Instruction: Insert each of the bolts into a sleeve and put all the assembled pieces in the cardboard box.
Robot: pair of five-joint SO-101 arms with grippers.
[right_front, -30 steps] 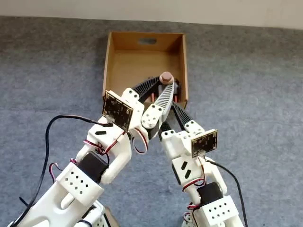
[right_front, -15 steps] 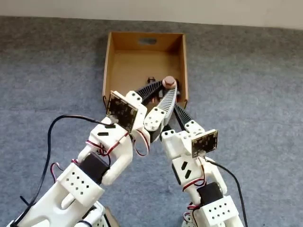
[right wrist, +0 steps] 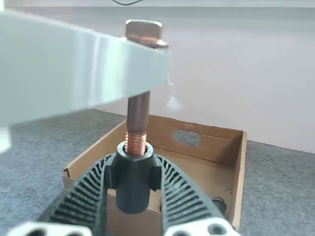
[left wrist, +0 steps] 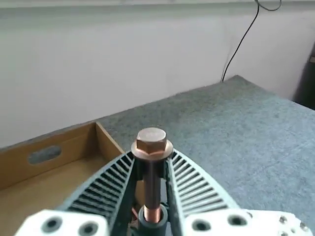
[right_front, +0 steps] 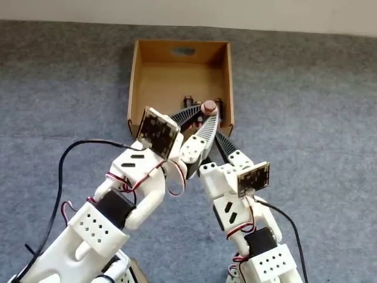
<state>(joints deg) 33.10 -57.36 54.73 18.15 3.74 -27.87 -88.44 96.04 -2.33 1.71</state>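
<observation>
My left gripper (left wrist: pixel 151 164) clamps the bolt (left wrist: pixel 151 141) just under its head, long axis vertical. My right gripper (right wrist: pixel 133 169) clamps the sleeve (right wrist: pixel 132 189) directly below, with the threaded tip in its mouth. Both hang over the box (right_front: pixel 134 82) near wall. Judged next move: open my left gripper.

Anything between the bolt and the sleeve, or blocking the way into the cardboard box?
Nothing visible. The bolt, in the left gripper, has its threaded tip inside the sleeve held by the right gripper, both over the cardboard box at its near edge; other pieces lie just inside it.
</observation>
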